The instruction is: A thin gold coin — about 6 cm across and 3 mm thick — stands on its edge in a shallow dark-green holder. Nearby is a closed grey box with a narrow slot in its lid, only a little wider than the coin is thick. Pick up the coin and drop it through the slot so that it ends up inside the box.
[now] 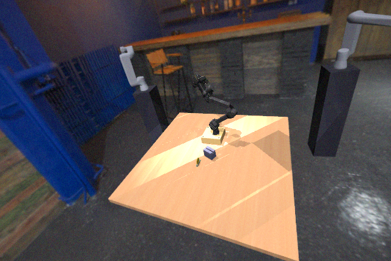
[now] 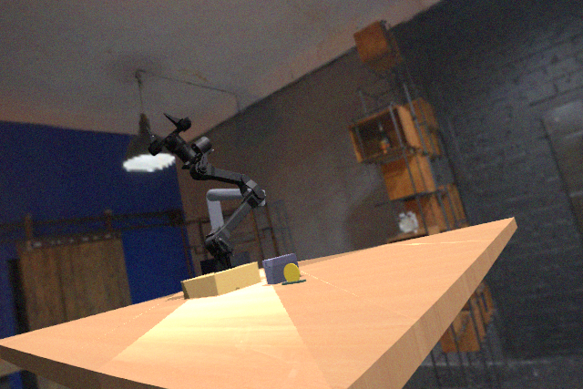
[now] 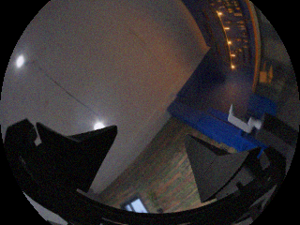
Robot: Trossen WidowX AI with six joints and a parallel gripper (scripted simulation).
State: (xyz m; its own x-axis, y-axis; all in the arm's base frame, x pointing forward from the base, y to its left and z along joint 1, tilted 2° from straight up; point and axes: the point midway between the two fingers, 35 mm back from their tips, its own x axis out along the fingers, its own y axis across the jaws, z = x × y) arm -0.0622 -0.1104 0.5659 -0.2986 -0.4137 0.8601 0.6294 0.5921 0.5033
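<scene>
The gold coin (image 1: 198,160) (image 2: 291,271) stands on its edge in the dark-green holder (image 2: 295,281) on the table. The closed grey box (image 1: 209,153) (image 2: 273,271) looks bluish and stands close to the holder, between it and the arm's base. Its slot shows as a dark line on the lid in the top view. My gripper (image 1: 196,79) (image 2: 156,122) (image 3: 151,134) is open and raised high above the table, far from coin and box. Nothing is between its fingers. The wrist view shows walls, ceiling and floor beyond them; coin, holder and box are out of that view.
The arm stands on a pale yellow base block (image 1: 211,140) (image 2: 235,279) on the wooden table (image 1: 239,195) (image 2: 226,332). Two pale grey arms on dark pedestals (image 1: 330,109) (image 1: 148,106) stand off the table, left and right.
</scene>
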